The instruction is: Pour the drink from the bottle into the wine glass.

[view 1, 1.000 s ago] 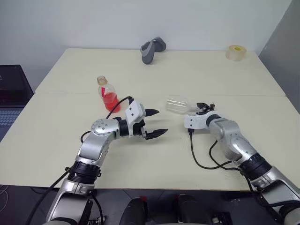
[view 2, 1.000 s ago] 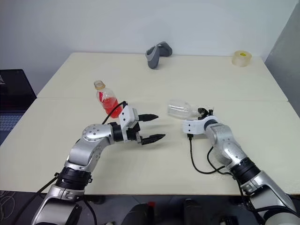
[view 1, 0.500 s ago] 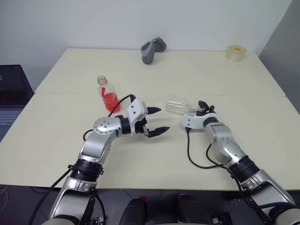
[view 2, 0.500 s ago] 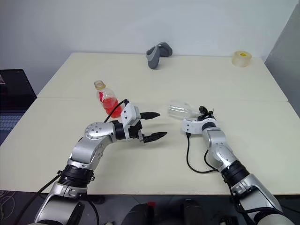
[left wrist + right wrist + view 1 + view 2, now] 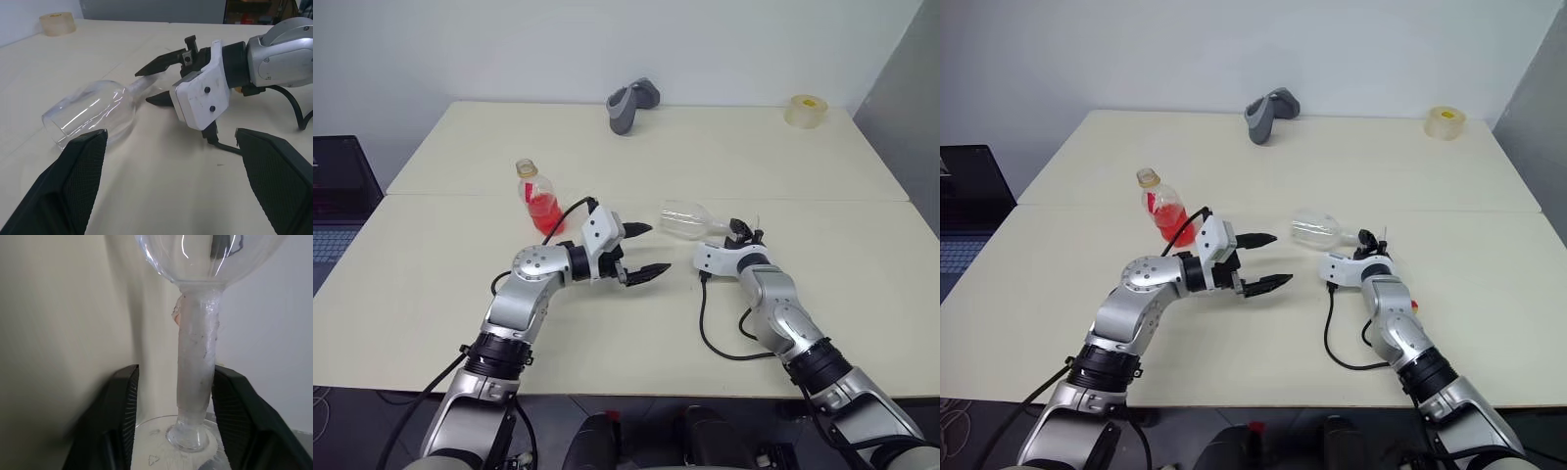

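Change since a second ago: right arm has folded in, its elbow drawing closer to the body, while the right gripper (image 5: 741, 233) stays at the glass stem; the glass bowl has barely shifted; left arm has held its pose.
Wine glass (image 5: 683, 218): lies on its side on the table (image 5: 822, 166), not upright; its mouth opens toward 9 o'clock, stem and foot trail toward 3 o'clock into the right gripper.
Long axis: runs roughly 9-to-3 across the table, tipped slightly toward 10 o'clock at the mouth end.
Right gripper state: the two fingers (image 5: 124, 406) flank the stem, one on each side with the foot close against the gripper; in the right wrist view a wide gap remains beside the stem, so the clamp is not yet firm.
Left gripper (image 5: 641, 252): jaws wide apart, holding nothing, hovering well above the table and pointing toward 3 o'clock at the glass bowl.
Bottle (image 5: 538, 197): stands upright at about 10 o'clock from the left gripper, close behind that arm's wrist; the red drink (image 5: 546, 208) fills its lower part.
Nearer arm: right for the glass, left for the bottle.
Key relation: the glass must likely swing its mouth up from 9 o'clock to stand on its foot before any pouring.
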You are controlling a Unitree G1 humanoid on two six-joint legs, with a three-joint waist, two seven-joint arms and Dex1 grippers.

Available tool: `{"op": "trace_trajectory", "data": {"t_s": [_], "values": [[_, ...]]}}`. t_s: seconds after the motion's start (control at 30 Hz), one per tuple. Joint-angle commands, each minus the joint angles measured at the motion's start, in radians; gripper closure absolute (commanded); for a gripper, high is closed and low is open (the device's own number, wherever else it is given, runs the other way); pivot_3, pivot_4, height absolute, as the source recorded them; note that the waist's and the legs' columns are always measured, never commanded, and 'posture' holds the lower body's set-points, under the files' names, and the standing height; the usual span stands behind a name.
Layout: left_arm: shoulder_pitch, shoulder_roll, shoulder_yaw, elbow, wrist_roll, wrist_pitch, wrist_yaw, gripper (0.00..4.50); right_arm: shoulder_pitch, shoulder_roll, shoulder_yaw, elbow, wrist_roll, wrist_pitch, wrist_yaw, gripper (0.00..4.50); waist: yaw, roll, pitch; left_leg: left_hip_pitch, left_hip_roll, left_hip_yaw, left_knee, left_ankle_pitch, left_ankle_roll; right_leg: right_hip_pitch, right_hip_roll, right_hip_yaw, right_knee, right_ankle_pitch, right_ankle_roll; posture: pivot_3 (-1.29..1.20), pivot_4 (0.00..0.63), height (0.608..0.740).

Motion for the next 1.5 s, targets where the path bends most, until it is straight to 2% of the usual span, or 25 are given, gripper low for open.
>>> {"op": "trace_trajectory", "data": {"t_s": [0.03,0.13,0.17,0.37,0.43,0.7,0.83,1.0,1.23,1.5], "values": [[-0.009,-0.001,-0.002,-0.031,-0.001,-0.007,0.004,0.0,-0.002,-0.001,-0.018,0.014,0.002,-0.01,-0.016,3.33,0.0,-0.001,0.0,0.0,0.0,0.0,0.0,0.0,0.0,0.0,0.0,0.0,0.0,0.0,0.0,0.0,0.15,0.74],[-0.001,-0.003,0.003,-0.041,-0.004,0.003,0.014,0.0,-0.025,-0.015,-0.037,0.046,0.011,-0.028,-0.039,4.32,0.0,-0.001,-0.001,0.0,0.0,0.0,0.0,0.0,0.0,0.0,0.0,0.0,0.0,0.0,0.0,0.0,0.15,0.74],[0.002,-0.003,0.005,-0.046,-0.005,0.006,0.018,0.0,-0.035,-0.02,-0.043,0.056,0.014,-0.035,-0.048,4.38,0.0,-0.001,-0.001,0.0,0.0,0.0,0.0,0.0,0.0,0.0,0.0,0.0,0.0,0.0,0.0,0.0,0.15,0.74],[0.022,0.003,0.024,-0.077,-0.017,0.031,0.046,0.0,-0.07,-0.039,-0.094,0.049,0.064,-0.102,-0.082,4.38,0.0,-0.001,-0.001,0.0,-0.001,0.0,0.0,0.0,0.0,0.0,0.0,0.0,0.0,0.0,0.0,0.0,0.15,0.74],[0.027,0.008,0.044,-0.089,-0.031,0.05,0.059,0.0,-0.08,-0.009,-0.148,0.018,0.148,-0.128,-0.083,4.38,0.0,-0.001,0.0,0.0,0.0,0.0,0.0,0.0,0.0,0.0,0.0,0.001,0.0,0.0,0.0,0.0,0.15,0.74],[0.051,0.043,0.131,-0.153,-0.113,0.165,0.087,0.0,-0.107,0.265,-0.353,0.016,0.57,-0.227,-0.074,4.38,-0.02,-0.001,0.0,0.0,0.001,-0.001,-0.001,-0.001,0.003,0.0,0.001,0.001,0.001,0.0,0.0,0.0,0.15,0.74],[0.058,0.078,0.194,-0.186,-0.172,0.242,0.101,0.0,-0.113,0.425,-0.392,0.139,0.766,-0.32,-0.037,4.38,-0.023,-0.001,0.0,0.0,0.001,-0.002,-0.001,-0.002,0.003,0.0,0.0,0.001,0.001,0.0,0.0,0.0,0.15,0.74],[0.055,0.126,0.234,-0.217,-0.226,0.316,0.094,0.0,-0.177,0.508,-0.411,0.36,0.887,-0.47,0.021,4.38,-0.02,0.0,0.0,0.0,0.0,-0.002,0.0,-0.002,0.003,0.0,0.0,0.0,0.001,0.0,0.0,0.0,0.15,0.74],[0.054,0.174,0.26,-0.257,-0.275,0.376,0.101,0.0,-0.226,0.523,-0.423,0.566,0.92,-0.632,0.015,4.38,-0.023,0.0,0.0,0.001,0.001,-0.002,-0.002,0.0,0.001,0.0,0.0,0.001,0.001,0.0,-0.001,0.0,0.15,0.74],[0.027,0.175,0.248,-0.267,-0.297,0.398,0.105,0.0,-0.115,0.477,-0.394,0.525,0.934,-0.662,0.113,4.38,-0.022,0.0,0.0,0.001,0.001,-0.003,-0.001,0.0,0.0,0.0,0.0,0.001,0.001,0.0,-0.001,0.0,0.15,0.74]]}}
